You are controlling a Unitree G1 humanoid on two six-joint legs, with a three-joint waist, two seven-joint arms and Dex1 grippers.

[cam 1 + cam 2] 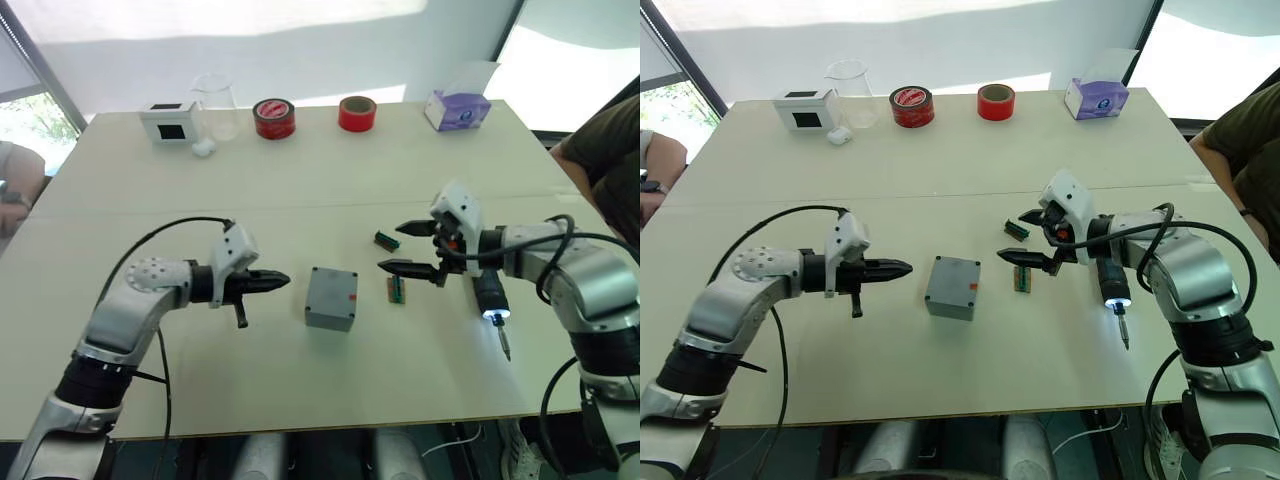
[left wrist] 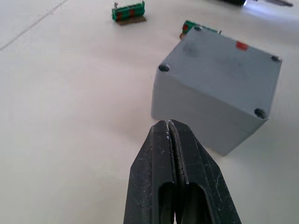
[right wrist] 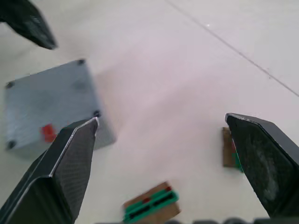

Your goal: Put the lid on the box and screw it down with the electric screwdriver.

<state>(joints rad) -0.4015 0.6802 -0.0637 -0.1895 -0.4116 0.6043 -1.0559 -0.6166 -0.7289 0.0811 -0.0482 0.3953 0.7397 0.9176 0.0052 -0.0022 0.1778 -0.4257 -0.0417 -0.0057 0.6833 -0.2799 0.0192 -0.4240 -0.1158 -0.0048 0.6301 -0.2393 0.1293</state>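
Left eye view: lid [image 1: 332, 286] sits on box [image 1: 330, 312]; your right gripper [image 1: 408, 247], wide open and empty, should grasp the electric screwdriver [image 1: 491, 297] mid-barrel; left gripper [image 1: 268, 281] is closed, empty.

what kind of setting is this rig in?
Probably an indoor lab or workshop bench by windows, set up for small assembly work. Pointers: a plain white table holding a grey box, small green circuit boards, a lit electric screwdriver, and tape rolls along the far edge.
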